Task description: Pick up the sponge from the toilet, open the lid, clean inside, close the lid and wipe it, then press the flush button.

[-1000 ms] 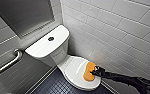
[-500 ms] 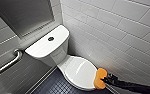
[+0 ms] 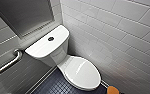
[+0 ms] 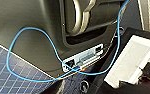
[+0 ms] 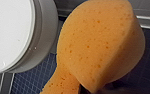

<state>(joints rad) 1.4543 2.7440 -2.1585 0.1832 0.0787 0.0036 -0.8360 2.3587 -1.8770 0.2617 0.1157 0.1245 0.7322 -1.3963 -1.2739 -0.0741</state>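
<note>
— Left to right, what's there?

— From my head camera: the flush button (image 3: 51,38) on the tank, then the lid (image 3: 81,71), shut flat on the toilet (image 3: 61,56), long axis running from the tank toward me. The sponge (image 3: 113,90) is just past its front right edge.

— Held?

— My right tool (image 5: 91,89) is clamped on it, I judge (the foam looks pinched; the fingers are hidden). The lid's front lip lies just left of it.

— And the right wrist camera?

— It shows the gap: rim and sponge near but apart, with floor (image 5: 33,75) between them.
</note>
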